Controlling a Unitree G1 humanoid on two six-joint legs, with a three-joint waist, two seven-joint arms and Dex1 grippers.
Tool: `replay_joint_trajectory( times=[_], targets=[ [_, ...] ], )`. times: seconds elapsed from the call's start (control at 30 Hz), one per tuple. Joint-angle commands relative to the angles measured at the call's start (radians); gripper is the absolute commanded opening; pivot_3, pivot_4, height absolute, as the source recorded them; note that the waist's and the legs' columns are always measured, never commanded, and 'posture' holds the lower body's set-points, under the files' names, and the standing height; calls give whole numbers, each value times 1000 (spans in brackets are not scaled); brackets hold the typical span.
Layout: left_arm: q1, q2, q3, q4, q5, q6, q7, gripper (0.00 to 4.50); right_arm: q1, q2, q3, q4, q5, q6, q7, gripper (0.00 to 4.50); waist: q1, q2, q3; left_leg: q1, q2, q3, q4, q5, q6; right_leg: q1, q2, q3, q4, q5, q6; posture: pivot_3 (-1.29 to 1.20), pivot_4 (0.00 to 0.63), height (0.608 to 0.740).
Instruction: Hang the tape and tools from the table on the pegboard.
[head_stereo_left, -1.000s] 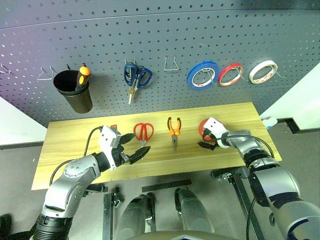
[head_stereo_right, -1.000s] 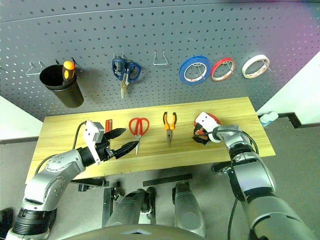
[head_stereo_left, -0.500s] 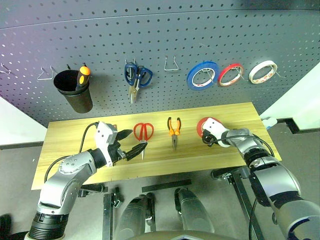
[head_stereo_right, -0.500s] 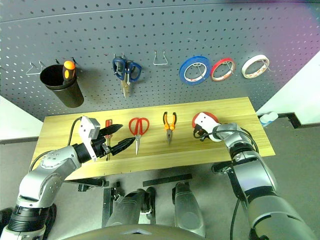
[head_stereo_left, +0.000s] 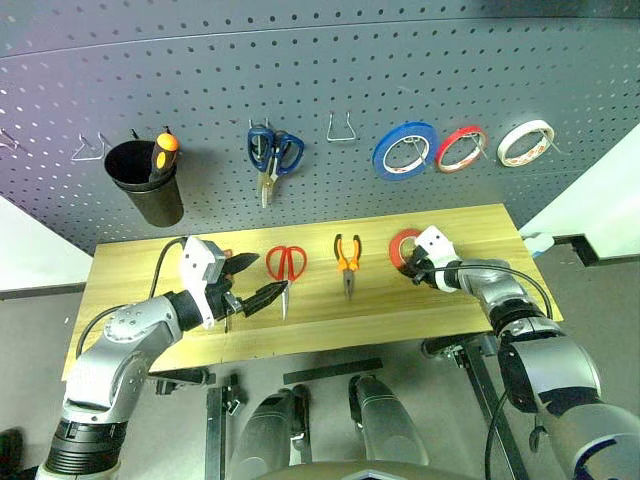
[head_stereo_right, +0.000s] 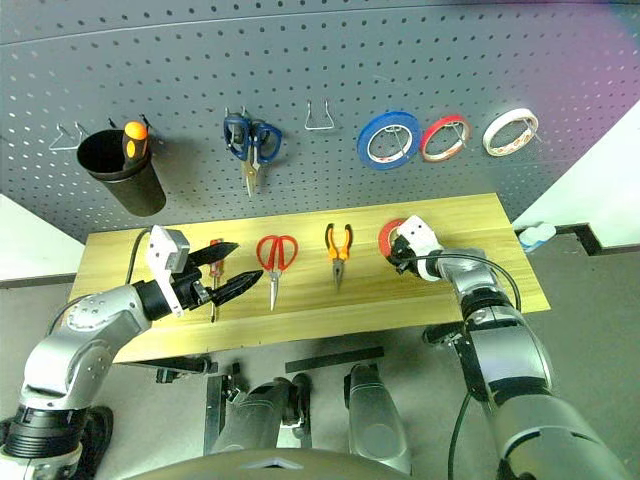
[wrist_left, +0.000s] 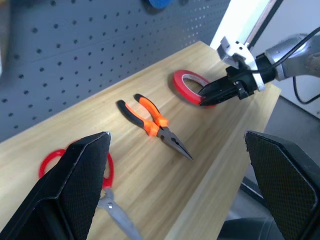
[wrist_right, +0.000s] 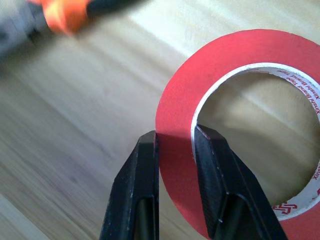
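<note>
step: tape pickup | right hand pinching red tape wall, probably still on desk | left hand spread, empty | next: lift to pegboard hook

The one piece of print sits on the white inner core of the red tape, seen in the right wrist view: small red lettering runs round the core's edge with a small red logo mark near it, but the letters are too small to read.
</note>
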Motion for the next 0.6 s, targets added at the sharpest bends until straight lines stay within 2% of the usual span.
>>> replay_joint_trajectory(
  times=[0.03,0.27,0.4,0.6],
  targets=[
    [-13,27,24,-19,-33,-6,-46,4500,23,1,-64,-70,78,-33,35,669,-1,0,0,0,0,0,0,0,0,0,0,0,0,0,0,-184,184,740],
    [-10,104,72,-47,-114,21,-141,4500,116,-13,-169,-185,228,-38,160,669,-6,1,-3,0,0,0,0,0,-1,-1,0,0,0,0,0,-218,152,740],
    [-19,142,111,-44,-155,35,-172,4500,194,-20,-206,-322,321,-7,274,669,-8,2,-9,0,0,1,0,0,-1,-1,1,0,0,0,0,-237,121,740],
    [-43,161,125,-19,-157,21,-190,4500,249,-35,-261,-434,409,32,305,669,-11,6,-35,0,0,1,1,1,-3,-1,1,0,1,0,1,-255,79,740]
  ],
)
